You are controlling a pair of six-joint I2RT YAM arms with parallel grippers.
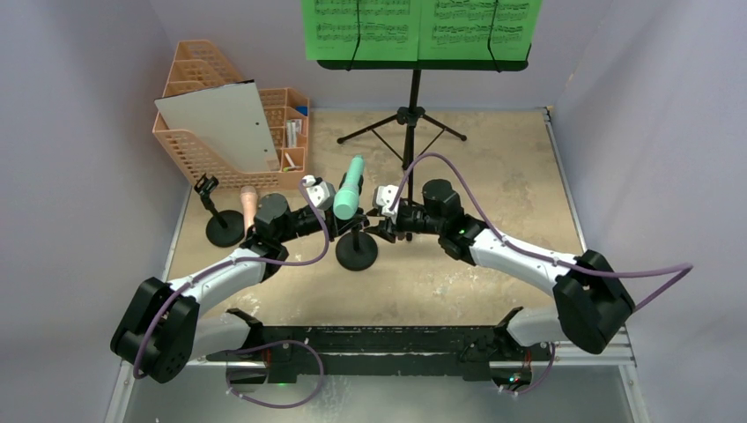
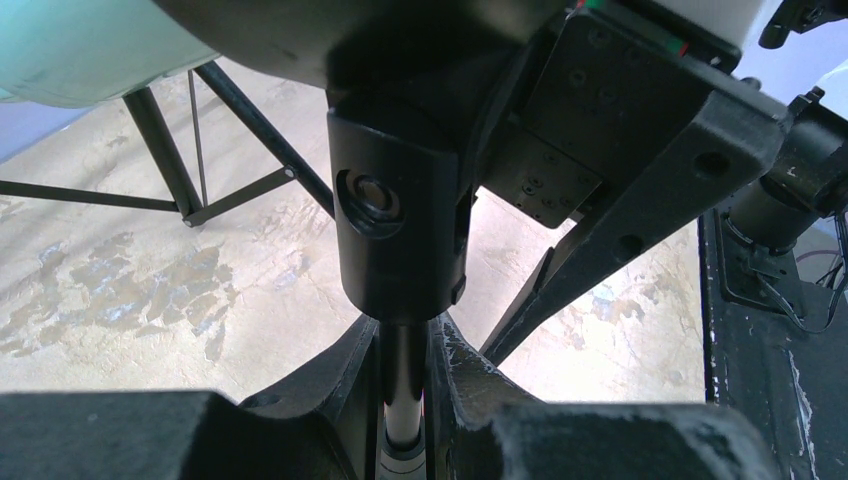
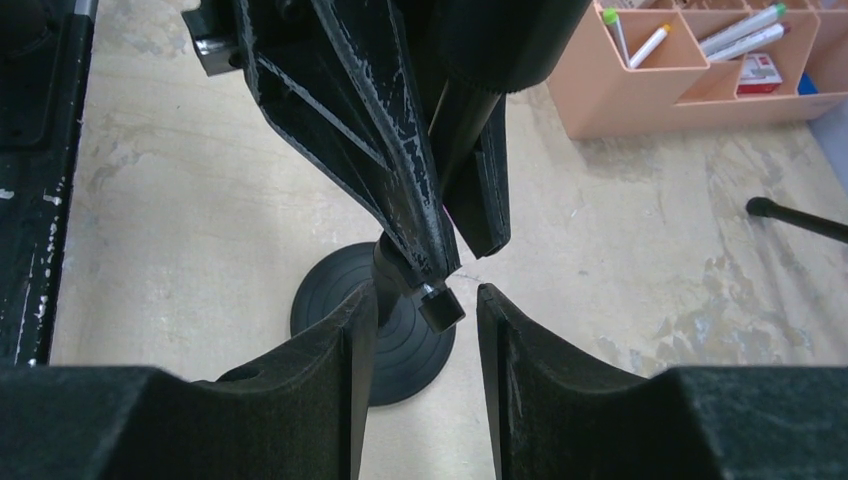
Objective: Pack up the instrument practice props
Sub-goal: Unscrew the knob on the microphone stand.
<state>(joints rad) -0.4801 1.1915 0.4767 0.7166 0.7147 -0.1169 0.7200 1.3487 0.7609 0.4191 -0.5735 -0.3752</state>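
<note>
Over tabletop (image 1: pixel 493 176), both arms reach inward: left claw (image 2: pixel 405 350) pinches post of holder (image 3: pixel 328 300) (under mint microphone (image 1: pixel 350 189)), right claw (image 3: pixel 420 370) spread.

1. The top view sits high behind the arm bases (image 1: pixel 251 333). It looks down and forward over the whole table (image 1: pixel 511 176) to the back wall, and is the farthest view.
2. The left wrist view looks along its own fingers (image 2: pixel 300 410). It is low and very near the middle holder (image 2: pixel 402 380), at its stem, and faces the stand legs (image 2: pixel 170 160).
3. The right wrist view looks down along its own fingers, close above the same holder's round base, and faces the organizer (image 3: pixel 640 90).
4. All three views share the holder. The top and left wrist views share the stand legs. The top and right wrist views share the organizer.
</note>
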